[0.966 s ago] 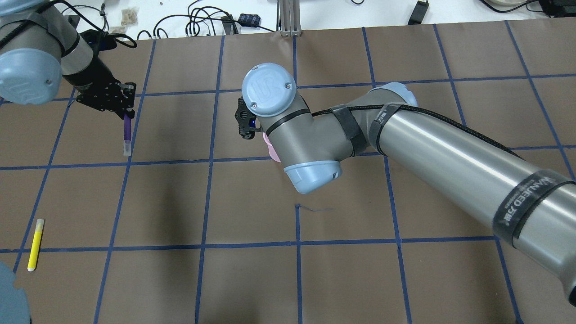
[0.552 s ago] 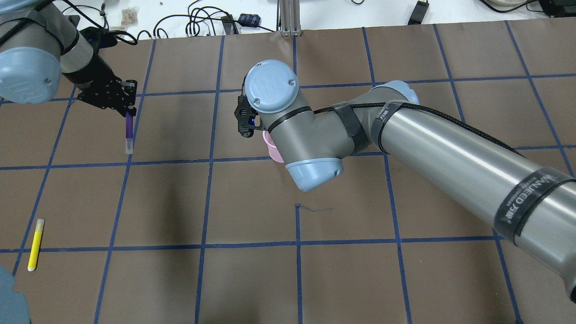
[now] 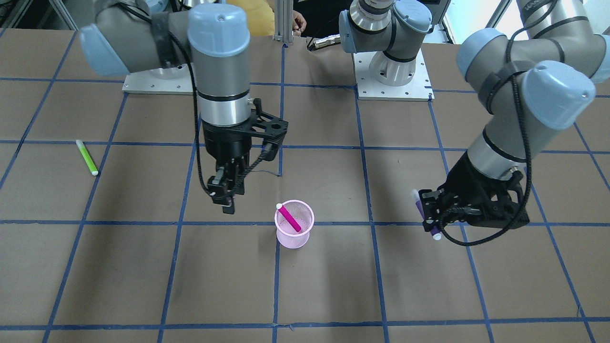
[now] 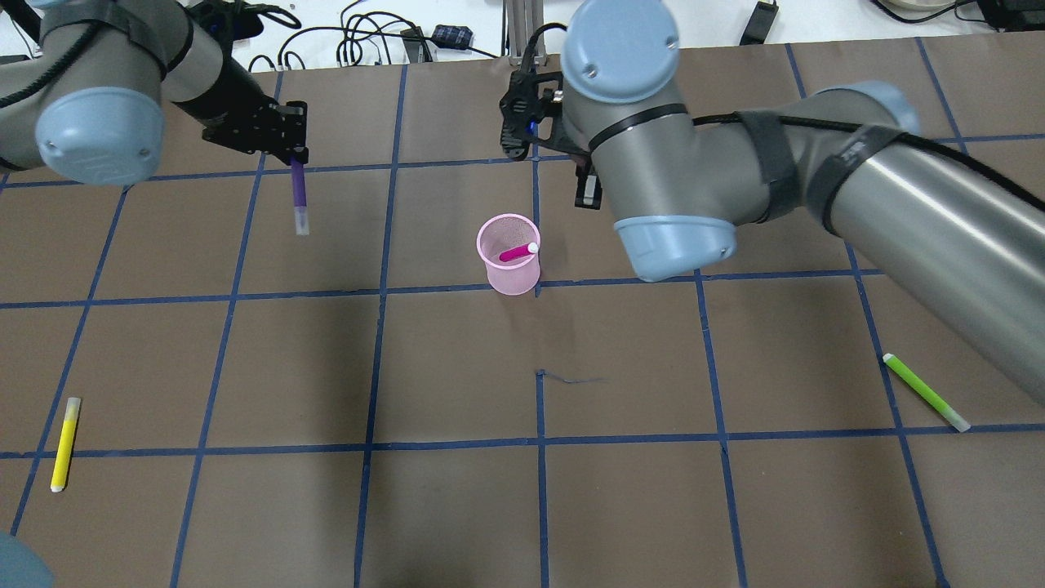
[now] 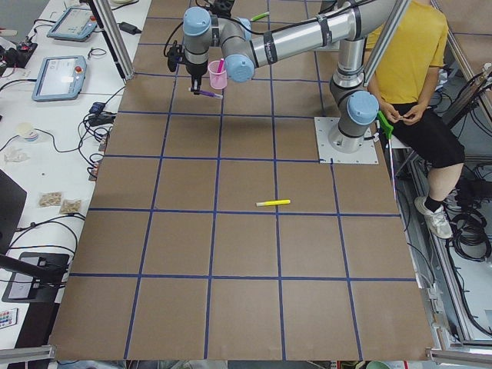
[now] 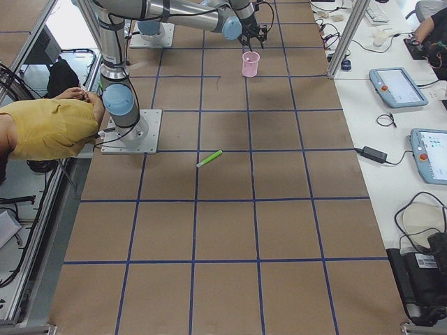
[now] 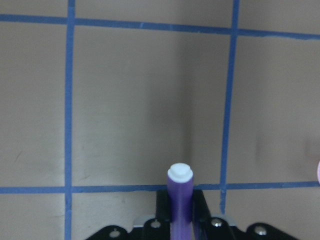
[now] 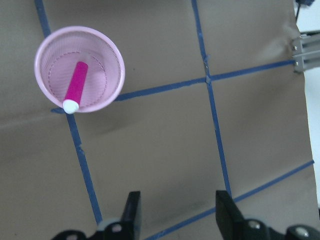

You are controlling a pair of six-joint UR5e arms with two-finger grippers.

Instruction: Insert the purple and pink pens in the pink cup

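Pink cup (image 4: 508,269): upright; pink pen (image 4: 516,252) leaning inside;
Left gripper (image 4: 295,158): clamped on purple pen (image 4: 299,194);
Right gripper (image 8: 177,210): jaws apart

The left arm (image 4: 122,73) reaches over the table with its wrist tilted, and the left gripper (image 4: 294,159) is clamped on a purple pen (image 4: 299,192) that projects beyond the fingertips. The right arm (image 4: 816,180) extends across the table centre with its wrist tilted. The right gripper (image 8: 177,200) points down at a tilt, jaws apart and empty.
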